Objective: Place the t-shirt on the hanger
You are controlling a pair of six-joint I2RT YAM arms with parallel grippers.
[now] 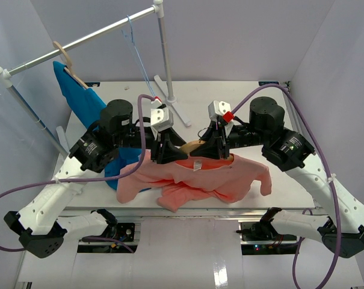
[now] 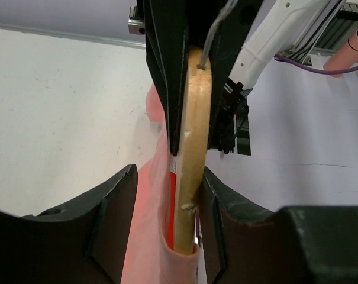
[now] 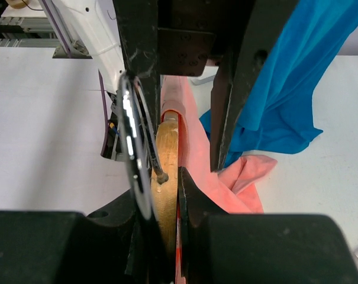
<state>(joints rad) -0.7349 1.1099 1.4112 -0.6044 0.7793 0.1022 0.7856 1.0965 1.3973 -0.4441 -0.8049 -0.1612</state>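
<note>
The wooden hanger [image 2: 193, 130] is held edge-up above the middle of the desk [image 1: 230, 96], between the two arms. The right claw [image 3: 161, 195] is pressed together on the hanger just beside its metal hook [image 3: 131, 136]. The left claw [image 2: 167, 195] is spread, and the hanger and a fold of the pink t-shirt [image 1: 200, 180] are straddled by its fingers [image 2: 116, 219]. One end of the hanger is tucked into the shirt's fabric; how far it reaches inside cannot be told. The rest of the t-shirt is draped below the claws and lies crumpled on the desk's near edge. A blue shirt [image 1: 82, 96] is hung from the rail [image 1: 103, 30] at the back left.
</note>
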